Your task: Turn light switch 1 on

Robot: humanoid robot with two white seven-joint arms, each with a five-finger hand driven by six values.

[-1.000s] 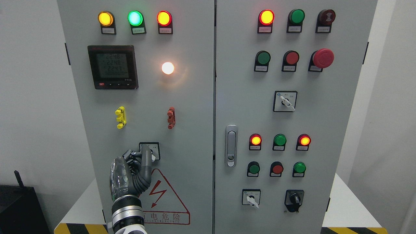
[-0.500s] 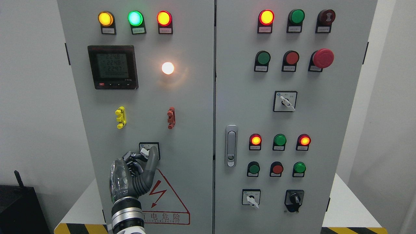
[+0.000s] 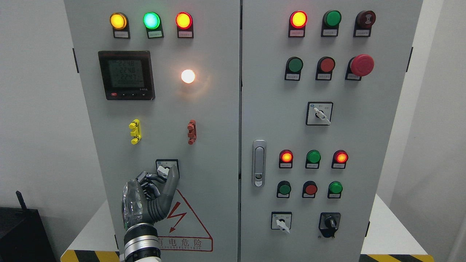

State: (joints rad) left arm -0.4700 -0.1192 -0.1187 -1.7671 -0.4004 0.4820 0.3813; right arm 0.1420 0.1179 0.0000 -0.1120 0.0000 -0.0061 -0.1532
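A grey two-door cabinet (image 3: 218, 120) is seen head-on. On its left door, three lit indicator lamps are counted along the top: yellow (image 3: 118, 20), green (image 3: 151, 20) and red (image 3: 183, 20). Below them a digital meter (image 3: 126, 75) is mounted, its readout too blurred to be read with confidence, and beside it a round white light (image 3: 188, 76) is glowing. Two small clips are fixed lower down, one yellow (image 3: 135, 131) and one red (image 3: 191, 132).

The rotary switch (image 3: 166, 168) is set low on the left door, just above a red warning triangle (image 3: 184, 218) under which "电危险" can be read. The left hand (image 3: 153, 193) is raised to it, fingers curled, with a finger at the right side of the white knob and the thumb away from it; contact appears likely but is partly hidden.

On the right door, three rotary switches (image 3: 319, 113) and a door latch (image 3: 259, 163) are counted.
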